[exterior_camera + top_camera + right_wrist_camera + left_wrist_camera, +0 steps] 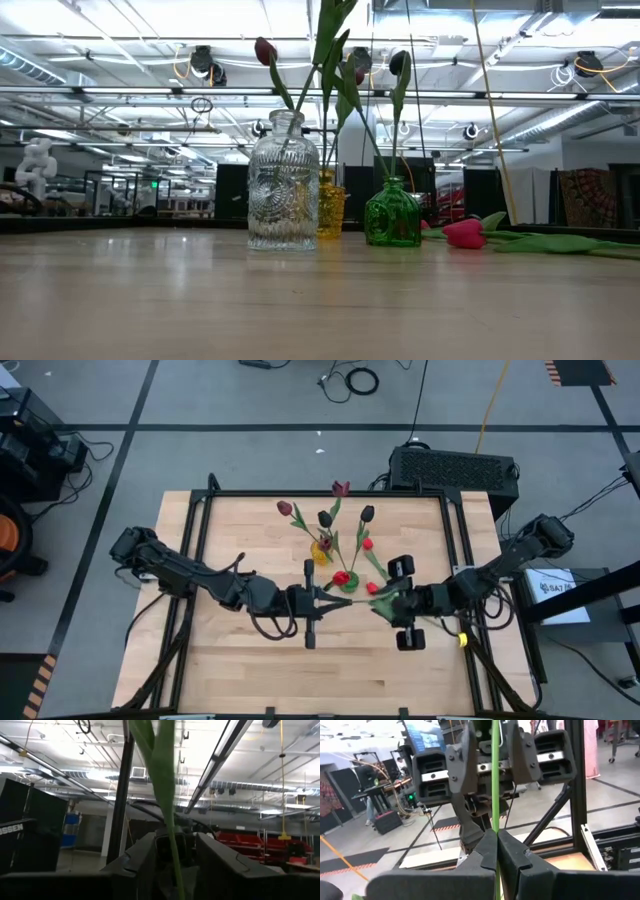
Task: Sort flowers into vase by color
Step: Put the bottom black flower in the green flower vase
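Note:
My left gripper is shut on the thin green stem of a flower, above the middle of the table. My right gripper faces it from the right and is open. Its fingers stand on either side of the same stem with gaps showing. The held flower's head cannot be made out. A clear vase, an amber vase and a green vase stand mid-table with tulips in them. A red tulip lies on its side on the table right of the green vase. My left gripper pinches the bare green stem between its two fingertips. The fingers come level from the table's left and lie across the stem. The stem runs on past them both ways, through the gap of the right gripper, and is lifted clear of the table.
Red heads and dark heads crowd around the vases just beyond both grippers. A black frame rail runs along the table's far edge. Bare wood lies toward the near edge.

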Tool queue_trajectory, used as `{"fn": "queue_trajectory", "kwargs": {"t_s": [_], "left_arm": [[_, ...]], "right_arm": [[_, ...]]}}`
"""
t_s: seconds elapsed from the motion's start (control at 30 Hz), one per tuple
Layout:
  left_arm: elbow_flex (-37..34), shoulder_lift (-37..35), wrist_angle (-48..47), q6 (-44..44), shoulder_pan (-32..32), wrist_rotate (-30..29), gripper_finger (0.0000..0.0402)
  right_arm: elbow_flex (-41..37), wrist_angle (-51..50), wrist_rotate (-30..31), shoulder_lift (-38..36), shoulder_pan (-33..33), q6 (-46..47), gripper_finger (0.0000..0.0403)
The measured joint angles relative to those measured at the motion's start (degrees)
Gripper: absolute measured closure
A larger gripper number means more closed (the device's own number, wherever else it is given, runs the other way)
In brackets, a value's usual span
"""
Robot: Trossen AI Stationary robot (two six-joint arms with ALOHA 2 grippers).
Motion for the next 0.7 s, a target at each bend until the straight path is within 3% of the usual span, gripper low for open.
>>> {"fn": "queue_trajectory", "kwargs": {"t_s": [0.43,0.7], "left_arm": [[0.0,0.02,-1.81,-2.41,-0.27,-0.02,0.0401],[0.0,0.02,-1.89,-2.39,-0.31,0.0,0.0401]], "right_arm": [[5.91,-14.53,1.57,0.04,-0.33,1.73,0.0271],[6.08,-14.5,1.65,0.04,-0.35,1.73,0.0342]]}}
